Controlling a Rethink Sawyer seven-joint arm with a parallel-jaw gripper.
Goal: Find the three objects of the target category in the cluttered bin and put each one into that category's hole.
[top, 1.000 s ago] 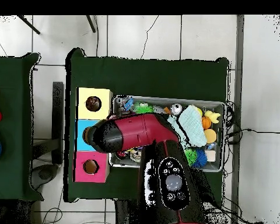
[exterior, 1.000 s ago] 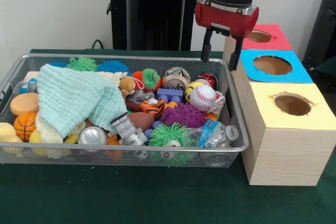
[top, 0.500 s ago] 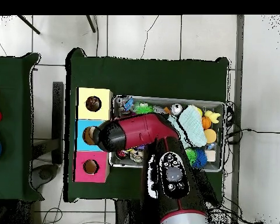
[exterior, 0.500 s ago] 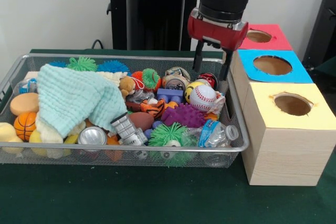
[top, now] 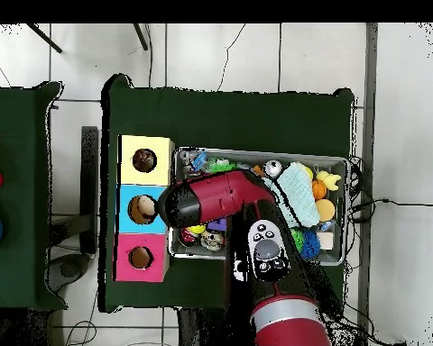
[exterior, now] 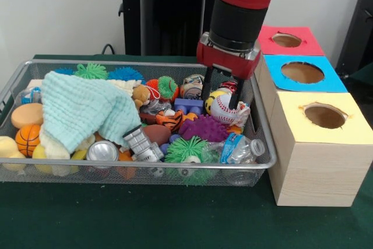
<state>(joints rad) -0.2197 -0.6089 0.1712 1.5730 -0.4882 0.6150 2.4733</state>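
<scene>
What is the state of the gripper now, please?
Gripper: open, holding nothing, its fingers lowered around the baseball in the bin.

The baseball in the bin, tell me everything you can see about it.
The baseball is a white ball with red stitching, lying at the right end of the wire bin. It rests on other toys, beside a purple spiky ball and a yellow ball. The open gripper hangs just over it, one finger in front of it.
</scene>
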